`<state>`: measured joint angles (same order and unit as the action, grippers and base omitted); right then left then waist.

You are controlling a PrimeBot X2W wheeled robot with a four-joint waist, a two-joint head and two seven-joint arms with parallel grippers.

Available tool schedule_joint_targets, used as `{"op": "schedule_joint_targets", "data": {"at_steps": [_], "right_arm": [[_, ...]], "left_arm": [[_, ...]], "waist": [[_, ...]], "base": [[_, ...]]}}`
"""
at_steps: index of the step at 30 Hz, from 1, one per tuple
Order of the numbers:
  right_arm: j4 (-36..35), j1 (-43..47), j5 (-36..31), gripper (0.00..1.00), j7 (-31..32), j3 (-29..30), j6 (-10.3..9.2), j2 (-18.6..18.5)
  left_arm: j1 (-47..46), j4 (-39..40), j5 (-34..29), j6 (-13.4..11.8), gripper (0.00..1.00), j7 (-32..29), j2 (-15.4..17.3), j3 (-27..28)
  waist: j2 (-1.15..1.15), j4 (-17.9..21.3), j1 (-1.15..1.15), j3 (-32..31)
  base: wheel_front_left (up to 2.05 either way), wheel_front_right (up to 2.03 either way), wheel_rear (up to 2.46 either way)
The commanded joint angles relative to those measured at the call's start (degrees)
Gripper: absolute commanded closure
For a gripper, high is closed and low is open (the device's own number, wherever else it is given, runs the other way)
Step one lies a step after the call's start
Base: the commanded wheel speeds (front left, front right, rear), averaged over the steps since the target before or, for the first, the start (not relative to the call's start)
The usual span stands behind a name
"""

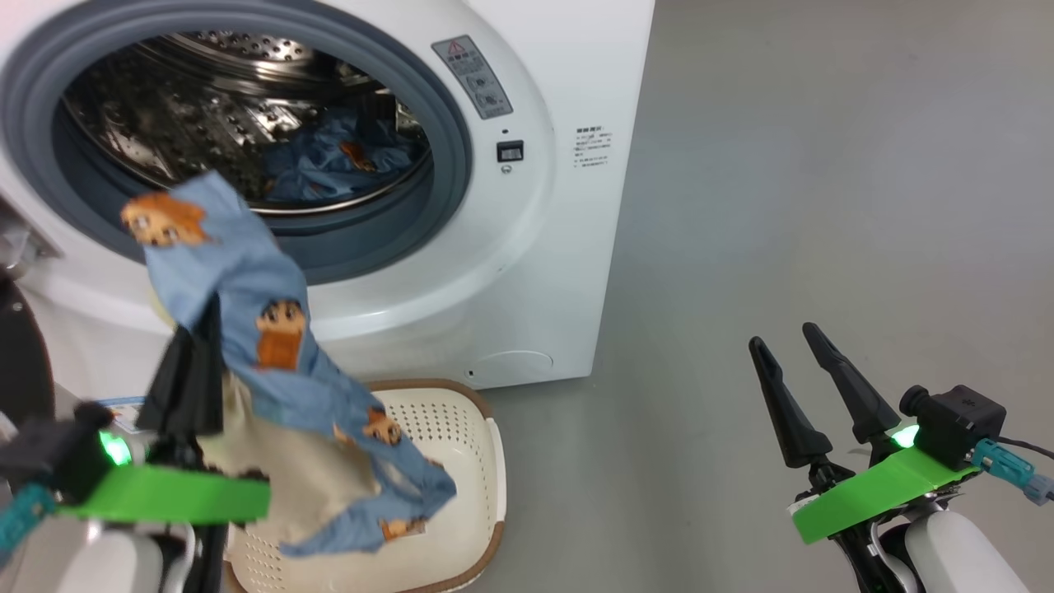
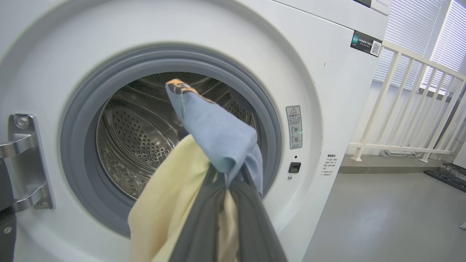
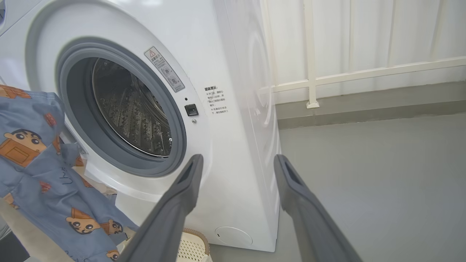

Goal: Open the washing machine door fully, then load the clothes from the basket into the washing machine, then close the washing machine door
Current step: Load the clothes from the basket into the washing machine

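The white washing machine [image 1: 527,272] stands with its mouth uncovered, and a light blue piece of clothes [image 1: 338,161] lies in the steel drum. The washing machine door [image 1: 18,362] is swung aside at the far left, a dark sliver beside its metal hinge [image 2: 22,160]. My left gripper [image 1: 202,329] is shut on a blue cartoon-print cloth [image 1: 247,280] and a cream cloth [image 1: 288,469], which hang in front of the mouth, above the cream basket [image 1: 494,461]. My right gripper [image 1: 784,336] stands open over the floor to the right, with nothing between its fingers.
Grey floor [image 1: 823,165] stretches to the right of the machine. A white railing [image 2: 400,109] runs along the wall beyond the machine's right side. A dark flat object [image 2: 447,178] lies on the floor near that railing.
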<state>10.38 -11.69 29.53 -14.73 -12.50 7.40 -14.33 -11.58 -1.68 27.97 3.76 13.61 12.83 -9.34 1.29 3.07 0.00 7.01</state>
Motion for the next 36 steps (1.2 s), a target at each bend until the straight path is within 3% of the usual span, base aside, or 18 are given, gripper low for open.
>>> {"op": "schedule_joint_targets", "data": {"at_steps": [1, 9, 21, 36], "right_arm": [[-1.65, -1.35, 0.69, 0.0, -0.27, -1.52, 0.09, -0.07], [-2.29, -3.09, 0.45, 0.0, -0.27, -2.69, 0.09, 0.49], [-4.17, -7.08, -0.44, 0.0, -0.27, -2.66, 0.09, 1.81], [-6.2, -9.86, -1.4, 0.0, -0.27, -1.73, 0.09, 4.86]], "left_arm": [[-4.72, 0.22, -0.56, 0.37, 1.0, -0.19, 2.12, 2.0], [-16.78, -6.78, -0.29, 1.25, 1.0, 0.22, 4.43, 3.91], [-35.54, -27.95, 0.23, 3.1, 1.0, 1.22, 7.08, 4.68], [-57.28, -44.85, -1.7, 3.68, 1.0, 1.38, 9.72, 2.21]], "waist": [[0.0, 0.75, 0.0, 1.1], [0.0, 3.45, 0.0, 7.11], [0.0, 8.89, 0.0, 19.44], [0.0, 12.88, 0.0, 32.09]], "base": [[0.0, 0.0, 0.0], [0.0, 0.0, 0.0], [0.0, 0.0, 0.0], [0.0, 0.0, 0.0]]}}
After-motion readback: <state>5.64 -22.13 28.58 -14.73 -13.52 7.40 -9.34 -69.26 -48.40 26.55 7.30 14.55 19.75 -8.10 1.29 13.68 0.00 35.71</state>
